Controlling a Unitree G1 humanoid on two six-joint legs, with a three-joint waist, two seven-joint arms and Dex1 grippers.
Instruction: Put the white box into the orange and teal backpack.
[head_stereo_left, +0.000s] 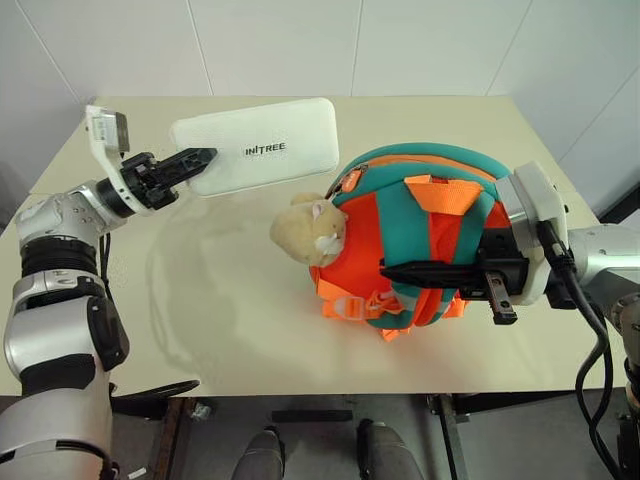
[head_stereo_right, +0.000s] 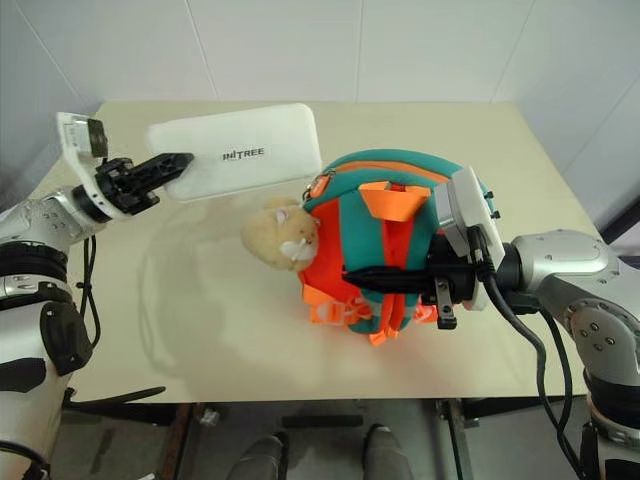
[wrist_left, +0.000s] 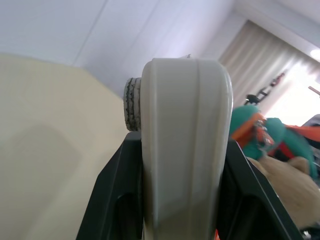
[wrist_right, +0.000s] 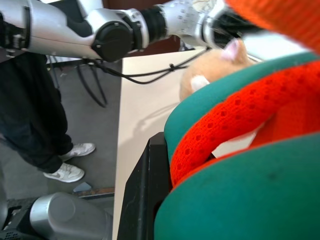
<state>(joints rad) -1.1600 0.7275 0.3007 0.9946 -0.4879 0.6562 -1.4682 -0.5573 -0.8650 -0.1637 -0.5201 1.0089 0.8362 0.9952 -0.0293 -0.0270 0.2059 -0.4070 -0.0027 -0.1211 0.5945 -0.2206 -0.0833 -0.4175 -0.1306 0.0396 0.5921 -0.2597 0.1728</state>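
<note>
We see bare table (head_stereo_left: 200, 300) left of the backpack (head_stereo_left: 400, 240) (plush head (head_stereo_left: 308, 232) juts there); the box (head_stereo_left: 256, 146) hangs beside its top.

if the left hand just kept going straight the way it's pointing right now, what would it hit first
Probably the orange and teal backpack. The left hand holds the white box by one end, raised and aimed toward the backpack's upper part, so the box's far end would likely arrive first. Depth is unclear; it might pass just above.
</note>
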